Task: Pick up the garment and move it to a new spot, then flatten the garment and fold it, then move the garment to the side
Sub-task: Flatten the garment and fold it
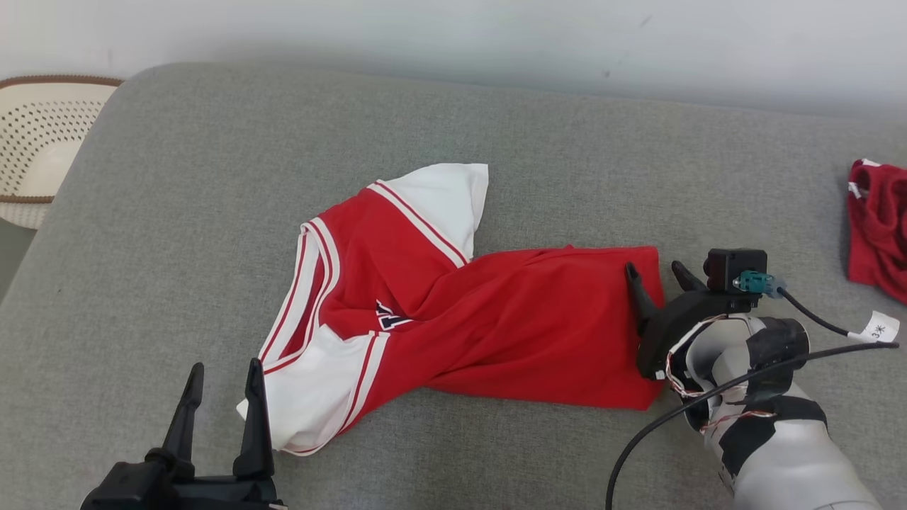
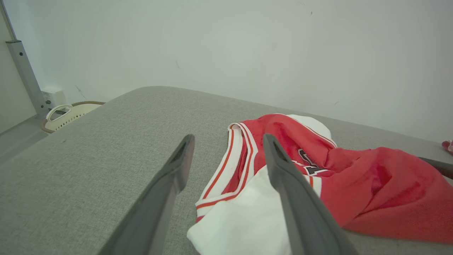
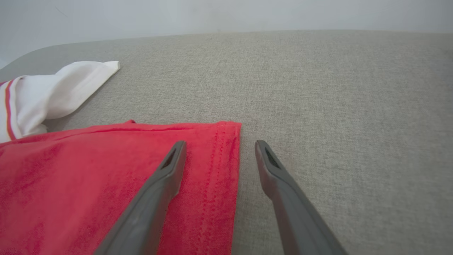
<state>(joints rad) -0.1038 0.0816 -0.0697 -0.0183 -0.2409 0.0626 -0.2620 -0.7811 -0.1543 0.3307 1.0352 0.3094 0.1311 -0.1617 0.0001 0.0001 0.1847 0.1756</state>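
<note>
Two garments lie on the grey upholstered cushion (image 1: pixel 212 177). The red-and-white jersey (image 1: pixel 496 326) sits near its middle. A second, crumpled red garment (image 1: pixel 879 227) lies at the far right edge, well apart from the first.

The jersey is not flat. Its red body runs out to the right and ends in a straight stitched hem. The left half is twisted over, showing two white panels edged with red stripes and a scrap of dark lettering.

Two grippers are in view, and both have their fingers spread apart with nothing between them. The left gripper (image 1: pixel 225 365) stands at the lower left, just beside the jersey's white lower corner. In its wrist view, the left gripper (image 2: pixel 228 138) has one finger over bare cushion and the other in front of the white cloth. Whether it touches is not clear.

The right gripper (image 1: pixel 653 267) is at the hem end. Seen from its own wrist, the right gripper (image 3: pixel 221 142) straddles the hem's edge, with one finger over red fabric and the other over grey cushion.

One cream perforated basket (image 1: pixel 35 142) with a brown rim stands off the cushion's left end. One black cable (image 1: pixel 708 397) crosses the right forearm, and a white tag (image 1: pixel 879 327) lies on the cushion between the two garments. A plain pale wall (image 1: pixel 496 35) runs behind.
</note>
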